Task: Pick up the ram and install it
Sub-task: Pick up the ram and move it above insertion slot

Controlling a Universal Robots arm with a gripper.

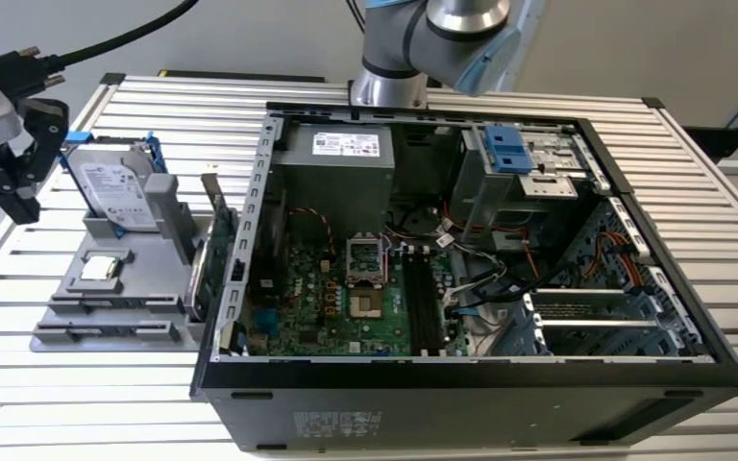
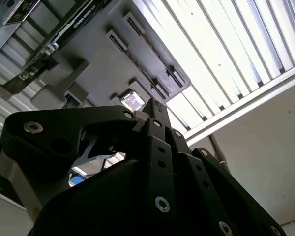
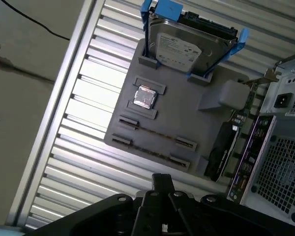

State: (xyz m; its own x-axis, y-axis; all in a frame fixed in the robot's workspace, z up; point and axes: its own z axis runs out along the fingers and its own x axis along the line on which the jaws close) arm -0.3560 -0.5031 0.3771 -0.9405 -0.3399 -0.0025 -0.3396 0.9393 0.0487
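Exterior view, gripper (image 1: 30,182): over the bench (image 1: 715,211) edge at the exterior view's left, beside the holder (image 1: 112,322); its opening cannot be told.
Exterior view, labels: white sticker on the hard drive (image 1: 119,192), unreadable.
First wrist view, ram (image 3: 156,133): seemingly the thin edge-on strip in the holder's slots.
Second wrist view, room: bare slats past the holder.

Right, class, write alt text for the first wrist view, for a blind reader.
A black gripper hangs above a grey holder on a slatted metal table. The holder carries a silver hard drive in blue rails and a square chip, beside a computer case.
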